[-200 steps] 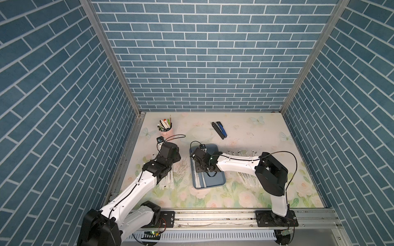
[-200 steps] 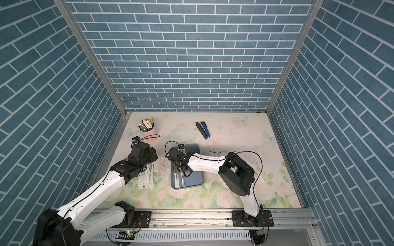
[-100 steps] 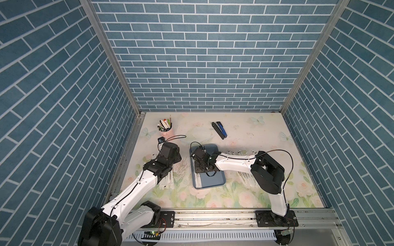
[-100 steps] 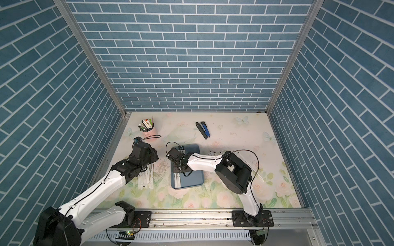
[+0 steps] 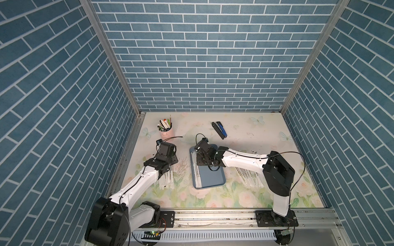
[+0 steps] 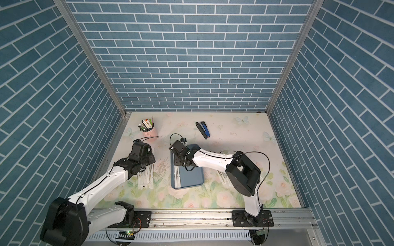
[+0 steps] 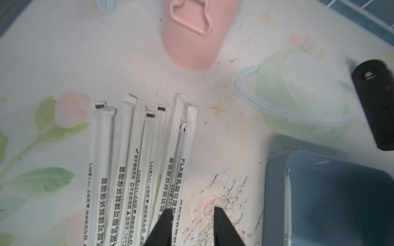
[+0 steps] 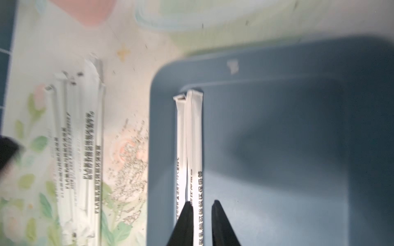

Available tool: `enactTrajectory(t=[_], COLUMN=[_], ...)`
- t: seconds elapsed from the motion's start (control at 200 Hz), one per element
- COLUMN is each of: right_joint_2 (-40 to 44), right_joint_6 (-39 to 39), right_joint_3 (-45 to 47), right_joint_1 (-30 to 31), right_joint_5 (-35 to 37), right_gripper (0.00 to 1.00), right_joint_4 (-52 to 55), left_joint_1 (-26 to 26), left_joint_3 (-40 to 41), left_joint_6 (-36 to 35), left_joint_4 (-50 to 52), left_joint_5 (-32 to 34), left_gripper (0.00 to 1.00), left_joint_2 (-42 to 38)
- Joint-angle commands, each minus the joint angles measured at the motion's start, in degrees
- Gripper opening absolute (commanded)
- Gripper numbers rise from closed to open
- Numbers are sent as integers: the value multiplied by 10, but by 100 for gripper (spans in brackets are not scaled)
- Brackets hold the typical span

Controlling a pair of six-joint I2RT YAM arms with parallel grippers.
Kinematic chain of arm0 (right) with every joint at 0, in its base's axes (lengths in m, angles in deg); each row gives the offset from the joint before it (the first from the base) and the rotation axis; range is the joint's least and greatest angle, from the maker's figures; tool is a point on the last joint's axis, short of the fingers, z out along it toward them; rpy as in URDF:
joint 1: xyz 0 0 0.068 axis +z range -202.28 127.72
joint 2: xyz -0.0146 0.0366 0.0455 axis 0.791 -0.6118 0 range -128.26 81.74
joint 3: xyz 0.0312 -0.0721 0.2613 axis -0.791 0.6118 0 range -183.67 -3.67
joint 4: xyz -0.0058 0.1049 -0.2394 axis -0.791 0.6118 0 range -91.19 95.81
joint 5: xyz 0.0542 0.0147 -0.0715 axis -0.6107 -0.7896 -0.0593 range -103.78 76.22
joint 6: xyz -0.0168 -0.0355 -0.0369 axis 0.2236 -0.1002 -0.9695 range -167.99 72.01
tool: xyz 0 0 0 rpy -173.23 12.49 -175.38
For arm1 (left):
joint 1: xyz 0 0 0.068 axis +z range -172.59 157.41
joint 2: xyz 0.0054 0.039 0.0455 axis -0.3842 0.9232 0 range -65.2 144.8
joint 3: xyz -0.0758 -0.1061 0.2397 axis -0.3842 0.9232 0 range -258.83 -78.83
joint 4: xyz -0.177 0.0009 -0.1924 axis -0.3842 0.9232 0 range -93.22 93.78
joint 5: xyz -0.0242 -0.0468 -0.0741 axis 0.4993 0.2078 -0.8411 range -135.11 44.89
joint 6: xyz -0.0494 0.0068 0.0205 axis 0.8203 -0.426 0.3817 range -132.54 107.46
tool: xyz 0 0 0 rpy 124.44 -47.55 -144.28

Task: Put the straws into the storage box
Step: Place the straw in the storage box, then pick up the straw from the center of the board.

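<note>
The straws [image 7: 136, 170] lie in a fanned row on the floral surface [image 7: 234, 127], white paper sleeves printed in black. On the outermost sleeve the Latin letters "PLA" read clearly, followed by Chinese characters; thinner lines on neighbouring sleeves carry "-10°C" and "80°C" beside small triangle and recycling marks. The left claw [image 7: 193, 215] hovers low at that edge of the row, its two black fingers [image 7: 164, 225] a little apart with the end straw showing between them; whether they pinch it cannot be told.

The storage box [image 5: 213, 181] sits mid-surface between the two arms. Three straws [image 8: 189, 149] lie inside against its long wall, their print only partly legible there. The right claw [image 8: 202, 204] hangs just above them, fingers narrowly parted over one sleeve, and a grip cannot be confirmed. More straws [image 5: 249, 179] lie under the right arm.

A pink cup [image 5: 166, 133] of pens and a stapler [image 5: 219, 130] stand farther back.
</note>
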Motion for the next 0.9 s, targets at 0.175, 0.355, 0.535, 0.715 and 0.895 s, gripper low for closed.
enactTrajectory(t=[0.175, 0.355, 0.535, 0.715, 0.895], right_joint_2=[38, 54, 65, 68, 70], right_joint_6=[-47, -43, -44, -48, -45], right_joint_3=[33, 67, 86, 92, 97], right_joint_1=[-20, -28, -33, -37, -37], right_joint_5=[14, 10, 8, 6, 3], right_gripper=[20, 20, 20, 20, 20], right_joint_4=[-28, -53, -61, -63, -67], left_joint_1=[8, 24, 44, 44, 44], left_joint_3=[3, -13, -16, -16, -15], left_joint_6=[-9, -18, -35, -39, -39], left_joint_4=[-12, 3, -10, -15, -24], left_joint_5=[7, 30, 9, 4, 3], left_gripper=[32, 29, 25, 23, 23], left_joint_2=[75, 95, 107, 131, 142])
